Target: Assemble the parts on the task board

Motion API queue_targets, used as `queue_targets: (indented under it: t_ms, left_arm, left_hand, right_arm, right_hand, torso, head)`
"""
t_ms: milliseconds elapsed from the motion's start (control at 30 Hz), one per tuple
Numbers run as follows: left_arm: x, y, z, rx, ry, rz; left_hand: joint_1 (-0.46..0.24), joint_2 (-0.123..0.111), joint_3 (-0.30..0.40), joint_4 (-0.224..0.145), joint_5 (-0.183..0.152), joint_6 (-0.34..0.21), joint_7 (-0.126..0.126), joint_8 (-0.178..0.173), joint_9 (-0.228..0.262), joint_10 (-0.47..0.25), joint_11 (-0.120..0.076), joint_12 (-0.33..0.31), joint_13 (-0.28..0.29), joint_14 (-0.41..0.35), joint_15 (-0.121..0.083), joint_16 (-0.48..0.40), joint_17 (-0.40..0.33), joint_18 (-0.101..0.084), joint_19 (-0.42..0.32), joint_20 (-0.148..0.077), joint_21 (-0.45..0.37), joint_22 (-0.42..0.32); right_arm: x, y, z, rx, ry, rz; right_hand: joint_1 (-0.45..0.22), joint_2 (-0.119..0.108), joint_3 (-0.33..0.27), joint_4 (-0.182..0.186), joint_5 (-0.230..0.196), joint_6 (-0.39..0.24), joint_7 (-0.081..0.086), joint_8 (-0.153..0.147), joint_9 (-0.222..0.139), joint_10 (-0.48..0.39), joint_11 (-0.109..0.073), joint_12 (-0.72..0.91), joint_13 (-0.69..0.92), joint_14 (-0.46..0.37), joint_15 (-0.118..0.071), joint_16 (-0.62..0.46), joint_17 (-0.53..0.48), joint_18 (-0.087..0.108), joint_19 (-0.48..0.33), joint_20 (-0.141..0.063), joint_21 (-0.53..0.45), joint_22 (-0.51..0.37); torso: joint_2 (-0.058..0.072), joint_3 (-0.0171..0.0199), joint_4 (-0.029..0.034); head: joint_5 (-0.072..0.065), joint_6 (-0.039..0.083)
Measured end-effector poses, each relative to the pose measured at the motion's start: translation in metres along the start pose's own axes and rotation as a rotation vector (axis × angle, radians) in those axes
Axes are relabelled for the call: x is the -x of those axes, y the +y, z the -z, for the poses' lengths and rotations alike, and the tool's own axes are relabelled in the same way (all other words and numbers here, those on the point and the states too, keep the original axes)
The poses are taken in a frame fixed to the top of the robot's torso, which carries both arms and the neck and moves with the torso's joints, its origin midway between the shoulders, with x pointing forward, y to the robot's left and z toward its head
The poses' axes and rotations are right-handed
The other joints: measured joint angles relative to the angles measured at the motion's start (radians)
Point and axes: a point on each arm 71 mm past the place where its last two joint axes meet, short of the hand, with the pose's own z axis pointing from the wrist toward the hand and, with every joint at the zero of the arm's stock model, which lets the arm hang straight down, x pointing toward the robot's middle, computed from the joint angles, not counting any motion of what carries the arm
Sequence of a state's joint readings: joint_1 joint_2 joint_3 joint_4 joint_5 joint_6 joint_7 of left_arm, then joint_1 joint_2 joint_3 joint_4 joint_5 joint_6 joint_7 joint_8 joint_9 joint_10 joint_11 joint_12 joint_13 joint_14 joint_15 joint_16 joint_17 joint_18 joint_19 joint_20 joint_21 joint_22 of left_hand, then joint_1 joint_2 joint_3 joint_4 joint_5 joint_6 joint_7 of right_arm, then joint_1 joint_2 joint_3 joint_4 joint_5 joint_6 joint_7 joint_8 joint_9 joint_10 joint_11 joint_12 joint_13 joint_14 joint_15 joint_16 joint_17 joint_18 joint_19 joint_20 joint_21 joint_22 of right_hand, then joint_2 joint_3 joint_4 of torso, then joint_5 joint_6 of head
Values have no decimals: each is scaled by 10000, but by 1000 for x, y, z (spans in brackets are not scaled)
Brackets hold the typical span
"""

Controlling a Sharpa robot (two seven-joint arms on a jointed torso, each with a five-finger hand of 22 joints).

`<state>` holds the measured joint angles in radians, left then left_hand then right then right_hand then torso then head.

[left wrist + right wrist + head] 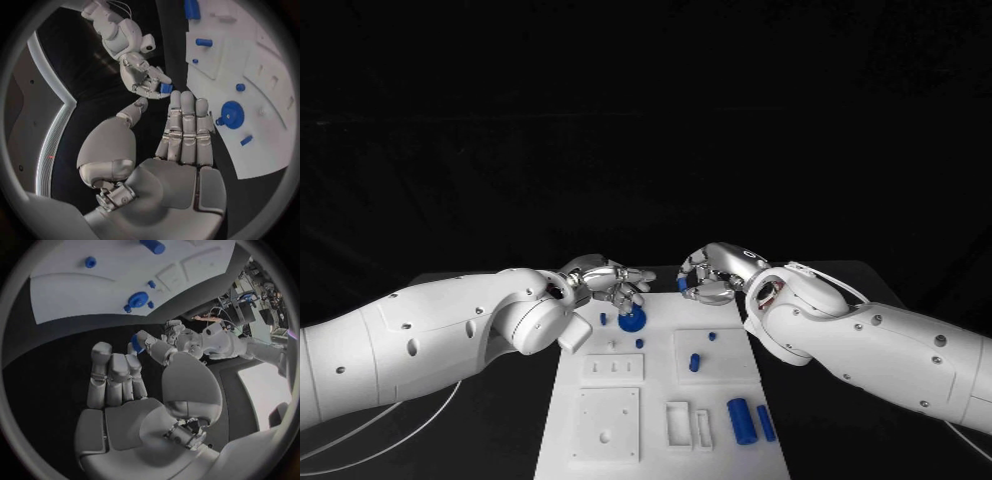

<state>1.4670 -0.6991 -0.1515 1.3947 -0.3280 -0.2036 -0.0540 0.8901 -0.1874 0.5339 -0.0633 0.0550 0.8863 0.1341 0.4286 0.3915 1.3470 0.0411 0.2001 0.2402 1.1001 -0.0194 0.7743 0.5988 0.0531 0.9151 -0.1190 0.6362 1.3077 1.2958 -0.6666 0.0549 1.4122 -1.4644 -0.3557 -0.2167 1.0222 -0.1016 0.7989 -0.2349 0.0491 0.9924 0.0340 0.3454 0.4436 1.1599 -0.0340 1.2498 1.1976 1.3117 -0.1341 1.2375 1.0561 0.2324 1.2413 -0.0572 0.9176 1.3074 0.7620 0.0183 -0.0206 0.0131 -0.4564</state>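
Right hand is pinching a small blue part above the task board's far end, probably bringing it in for a handover, while the left hand hovers empty with fingers apart by the round blue piece.

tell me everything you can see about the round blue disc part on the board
The round blue disc looks like smooth plastic, with a raised hub at its centre and a small blue knob beside its rim. It lies flat on the white task board, near the far end. The left hand hovers close by; it is not touching the disc.
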Motion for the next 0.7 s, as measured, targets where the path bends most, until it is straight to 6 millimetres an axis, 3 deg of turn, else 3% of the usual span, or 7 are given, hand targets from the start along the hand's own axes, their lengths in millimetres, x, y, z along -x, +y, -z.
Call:
queue_targets:
  t_ms: [200, 400, 700]
  left_arm:
    - [-7, 0, -6, 380, 82, -355]
    - [-10, -1, -8, 582, 108, -609]
    - [-13, 0, -10, 768, 163, -841]
  left_hand:
    - [-112, -323, 275, 671, 0, 0, 0, -110, -9, -218, 70, -153, 50, -208, 135, -116, -103, 4, -275, 101, -54, -1]
    - [-98, -511, 338, 1063, 0, 0, 0, -153, -15, -217, 70, -174, 112, -223, 150, -116, -137, 4, -293, 117, -54, -1]
    - [-57, -551, 350, 1267, 0, 0, 0, -153, -14, -217, 69, -215, 151, -223, 149, -116, -148, 3, -328, 152, -54, -2]
  right_arm:
    - [-8, 21, -6, 241, 213, 128]
    - [-16, 32, -7, 358, 431, 263]
    - [-20, 39, -7, 450, 569, 399]
  right_hand:
    - [-24, -28, 27, 27, -28, 0, -1, 0, 0, 0, 0, 0, 0, -1, 1, 0, 0, 0, 0, 0, 0, 0]
    - [-52, -58, 54, 53, -28, 1, -1, 0, 0, -1, 0, -1, 3, -1, 1, 0, -1, 1, 0, 1, 0, 0]
    - [-62, -68, 54, 54, -28, 12, -13, 0, 0, -1, 1, -1, 6, -2, 2, 0, -2, 2, -1, 1, -1, 0]
  torso:
    - [-150, 3, 0]
    - [-221, 13, -23]
    - [-229, 7, -17]
  head:
    - [78, -85]
    - [103, -128]
    - [128, -169]
